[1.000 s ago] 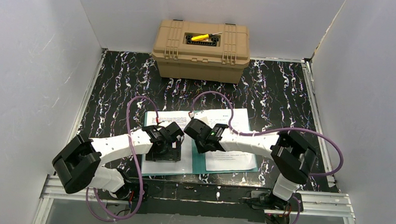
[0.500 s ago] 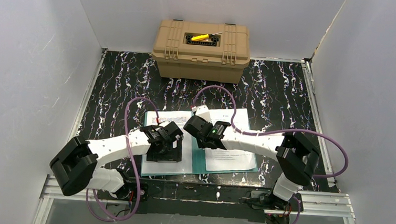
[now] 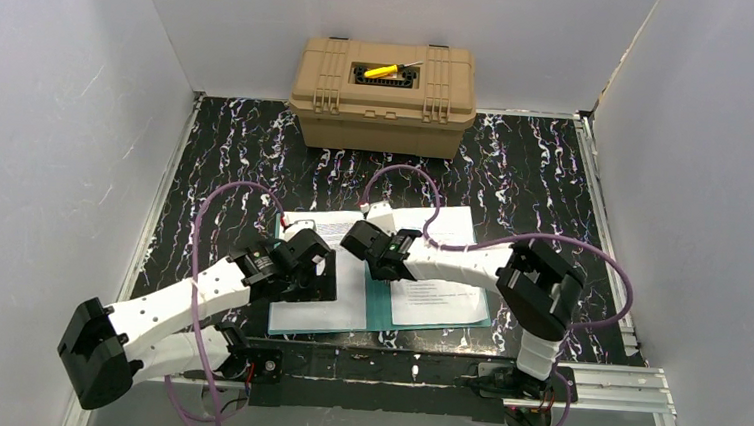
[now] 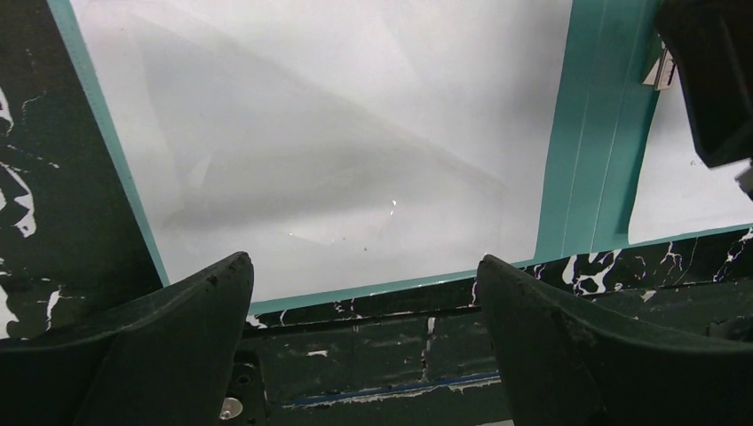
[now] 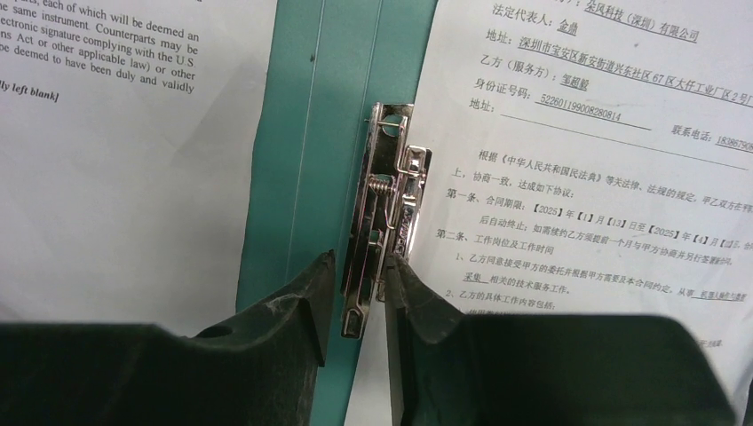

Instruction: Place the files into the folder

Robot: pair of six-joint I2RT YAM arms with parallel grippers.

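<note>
The teal folder (image 3: 377, 311) lies open flat on the table with a white sheet on each leaf. The left sheet (image 3: 318, 316) (image 4: 337, 133) and the right sheet (image 3: 444, 300) (image 5: 604, 177) both carry small black print. My right gripper (image 3: 361, 244) (image 5: 360, 266) is low over the spine. Its jaws are slightly open, straddling the metal clip (image 5: 391, 204), the right finger against it and a thin gap at the left one. My left gripper (image 3: 313, 279) (image 4: 364, 275) hangs wide open over the left leaf's near edge, holding nothing.
A tan toolbox (image 3: 383, 93) stands at the back wall with a yellow tool (image 3: 383, 70) in its lid. White walls close in the left, right and back. A metal rail (image 3: 372, 368) runs along the near edge by the arm bases.
The left arm has swung out to the left and its gripper has risen a little. The right gripper has slid a little back along the spine and its jaws have parted around the clip.
</note>
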